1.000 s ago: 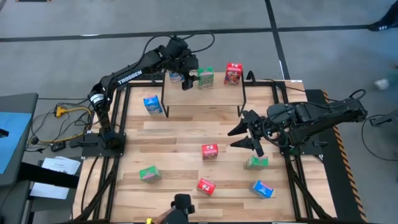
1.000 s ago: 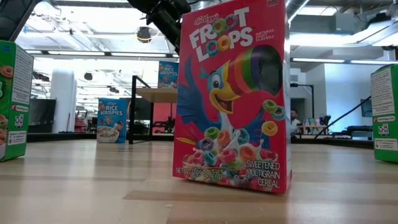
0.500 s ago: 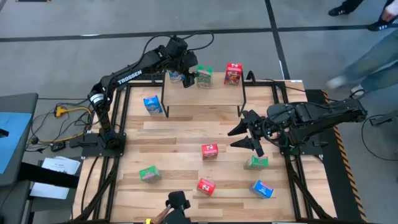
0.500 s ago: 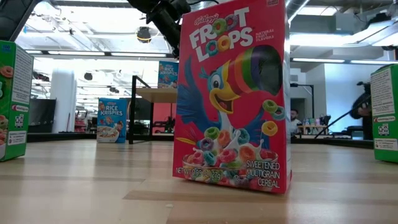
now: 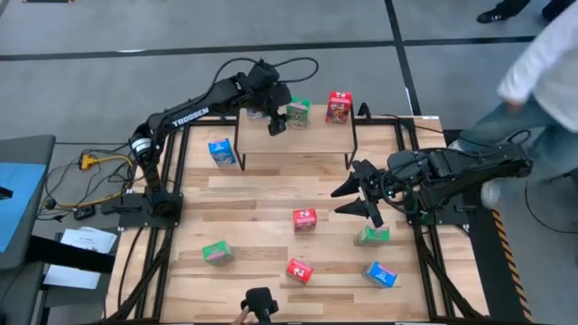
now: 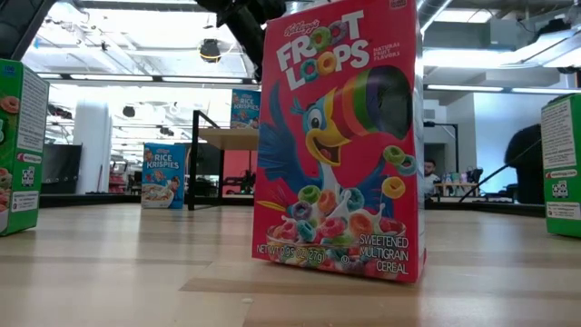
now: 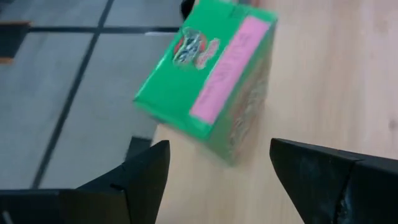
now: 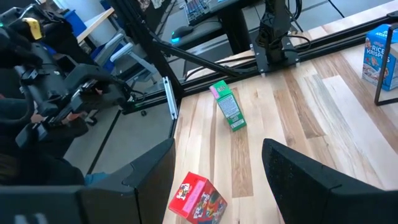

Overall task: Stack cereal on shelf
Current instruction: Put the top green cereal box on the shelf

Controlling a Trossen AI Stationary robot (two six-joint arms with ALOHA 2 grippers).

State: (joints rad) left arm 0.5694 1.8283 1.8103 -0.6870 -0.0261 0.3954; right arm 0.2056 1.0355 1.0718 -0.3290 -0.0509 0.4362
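Note:
The shelf [image 5: 293, 144] stands at the table's far side. On it rest a blue cereal box [image 6: 245, 107], a green box [image 5: 298, 113] and a red box [image 5: 339, 106]. My left gripper [image 5: 275, 125] hovers open over the shelf's left part. In its wrist view the green box [image 7: 211, 81] stands on the board just beyond the fingertips. My right gripper [image 5: 348, 200] waits open above the table's right middle. On the table lie a blue box [image 5: 221, 151], a red one [image 5: 304, 218], two green ones [image 5: 372, 236] [image 5: 217, 252], another red [image 5: 299, 270] and another blue [image 5: 380, 273].
The shelf's black legs [image 5: 238, 149] stand beside the blue box on the table. A large red box [image 6: 340, 141] fills the low view. A person [image 5: 533, 81] stands past the table's far right corner. Bare planks lie between the shelf and the loose boxes.
My left gripper has stayed almost in place over the shelf, by the green box, and has turned slightly. A person has walked in past the table's far right corner.

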